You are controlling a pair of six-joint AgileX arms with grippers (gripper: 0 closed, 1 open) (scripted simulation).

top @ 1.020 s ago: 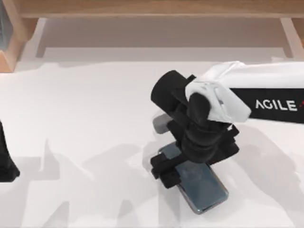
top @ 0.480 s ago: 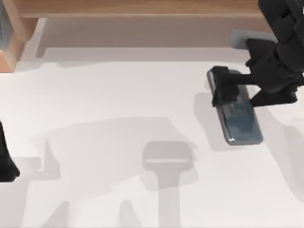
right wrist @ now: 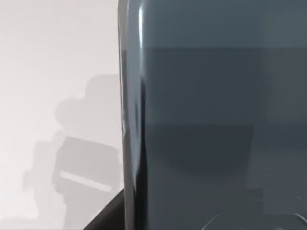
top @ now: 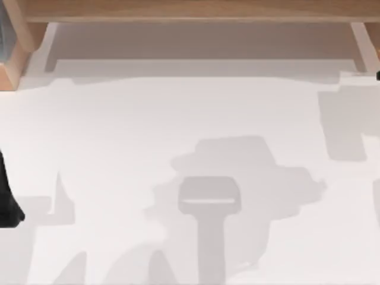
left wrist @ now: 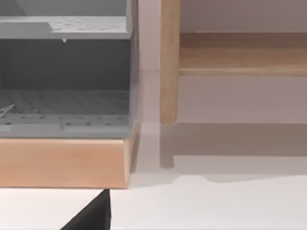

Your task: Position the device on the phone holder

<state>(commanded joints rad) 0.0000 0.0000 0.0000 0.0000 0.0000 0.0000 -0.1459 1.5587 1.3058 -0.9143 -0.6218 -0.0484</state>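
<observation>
Materials and finishes at the table

The table was seen as a smooth, matt white surface. The device was shown as a glossy dark blue-grey slab, its rounded edge catching a bright highlight. The frame and the ledge were rendered in light, smooth wood, and the perforated grey shelf in a dull matt finish.

We are looking at a grey perforated shelf unit sitting on a wooden base, with a wooden post standing beside it above the white table.
</observation>
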